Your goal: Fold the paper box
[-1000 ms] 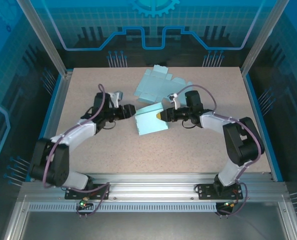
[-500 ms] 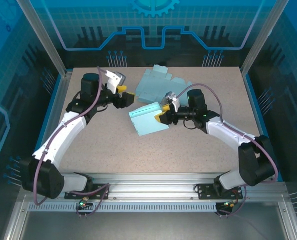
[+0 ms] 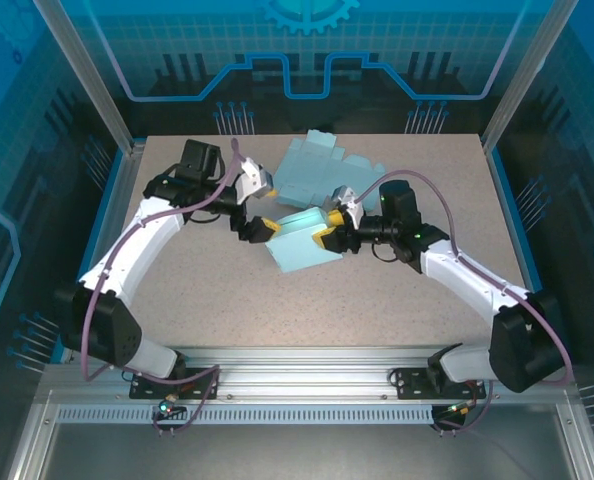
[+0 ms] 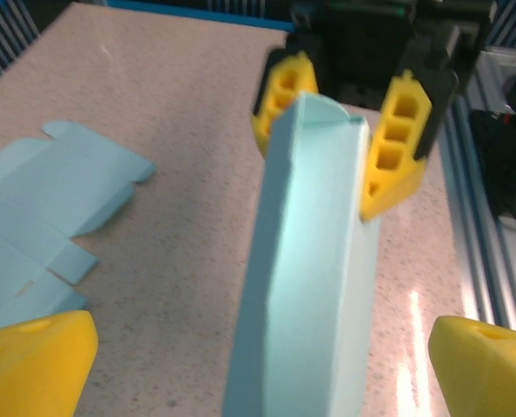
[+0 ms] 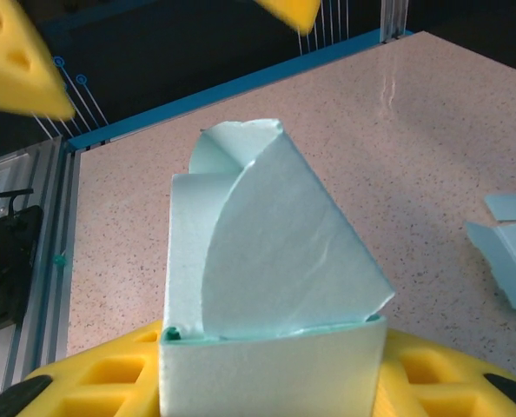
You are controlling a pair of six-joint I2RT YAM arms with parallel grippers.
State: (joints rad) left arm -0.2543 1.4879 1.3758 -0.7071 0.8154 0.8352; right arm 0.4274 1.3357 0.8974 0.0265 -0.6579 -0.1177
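Right end effector (image 3: 323, 238) pinched one end of the pale blue paper box (image 3: 299, 250), out at the middle of the desk (image 3: 377, 310), a curved flap standing up. Left end effector (image 3: 260, 208) was spread wide at the box's other end, not gripping. A flat cardboard sheet (image 3: 312, 170) lay just behind.
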